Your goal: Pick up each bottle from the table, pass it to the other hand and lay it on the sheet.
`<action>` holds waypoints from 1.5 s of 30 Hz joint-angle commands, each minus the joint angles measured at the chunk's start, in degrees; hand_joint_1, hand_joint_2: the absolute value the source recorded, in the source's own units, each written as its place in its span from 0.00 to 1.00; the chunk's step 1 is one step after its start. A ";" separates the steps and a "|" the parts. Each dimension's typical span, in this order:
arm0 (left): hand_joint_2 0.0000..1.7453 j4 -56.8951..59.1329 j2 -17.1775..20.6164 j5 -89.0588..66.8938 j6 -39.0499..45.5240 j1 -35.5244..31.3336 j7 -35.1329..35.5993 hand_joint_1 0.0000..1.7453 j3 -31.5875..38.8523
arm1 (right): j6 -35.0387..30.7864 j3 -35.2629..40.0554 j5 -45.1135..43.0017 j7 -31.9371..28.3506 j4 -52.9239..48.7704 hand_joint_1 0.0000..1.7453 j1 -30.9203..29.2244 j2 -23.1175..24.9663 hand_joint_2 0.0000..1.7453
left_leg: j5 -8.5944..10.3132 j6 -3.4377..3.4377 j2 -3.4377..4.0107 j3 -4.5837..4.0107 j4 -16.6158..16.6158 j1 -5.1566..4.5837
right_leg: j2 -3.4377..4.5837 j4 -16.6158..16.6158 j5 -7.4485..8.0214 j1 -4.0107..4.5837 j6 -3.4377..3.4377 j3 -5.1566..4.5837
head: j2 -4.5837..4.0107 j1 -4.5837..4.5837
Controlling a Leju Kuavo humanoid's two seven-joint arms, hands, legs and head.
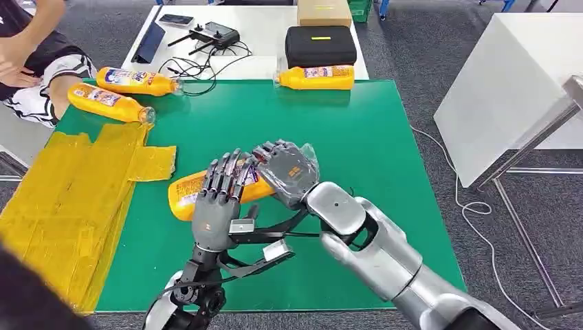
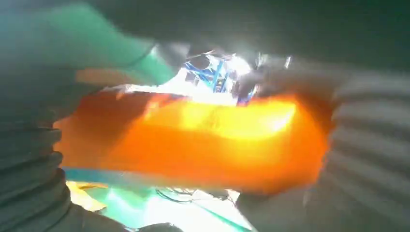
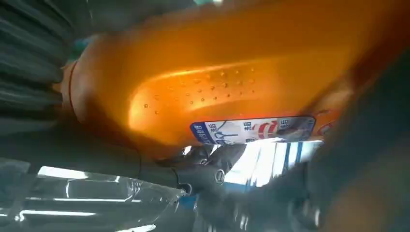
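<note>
Orange bottle (image 1: 184,194) above the green table (image 1: 357,151), both left hand (image 1: 216,199) and right hand (image 1: 289,172) grasping it.

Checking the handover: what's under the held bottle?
Green mat lies below the bottle, seen past both ends. Left hand and right hand cover its middle; the bottle does not touch the mat.
</note>
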 commanded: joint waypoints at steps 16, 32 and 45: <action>1.00 7.93 18.42 -1.94 -27.24 -20.55 46.89 0.00 -18.86 | 5.40 13.74 7.34 4.11 -14.99 1.00 -4.16 -4.98 1.00 | 0.13 -0.13 -0.06 0.35 -0.13 0.03 | -0.09 0.12 -0.02 0.01 -0.10 0.28 | 0.00 -0.09; 1.00 16.07 13.74 -1.94 -20.16 -22.09 46.89 0.00 -16.79 | 9.08 15.24 0.87 2.23 -17.83 1.00 -5.54 -5.50 1.00 | 0.10 -0.13 -0.06 0.37 -0.12 0.05 | -0.10 0.04 0.00 0.01 -0.09 0.37 | -0.02 -0.09; 1.00 10.63 11.19 -1.94 -3.24 -16.21 41.59 1.00 -9.96 | 7.77 13.41 0.63 3.20 -18.43 1.00 -3.47 -6.56 1.00 | 0.08 -0.11 -0.14 0.38 -0.09 0.05 | -0.22 0.01 -0.05 0.04 -0.06 0.38 | 0.00 -0.07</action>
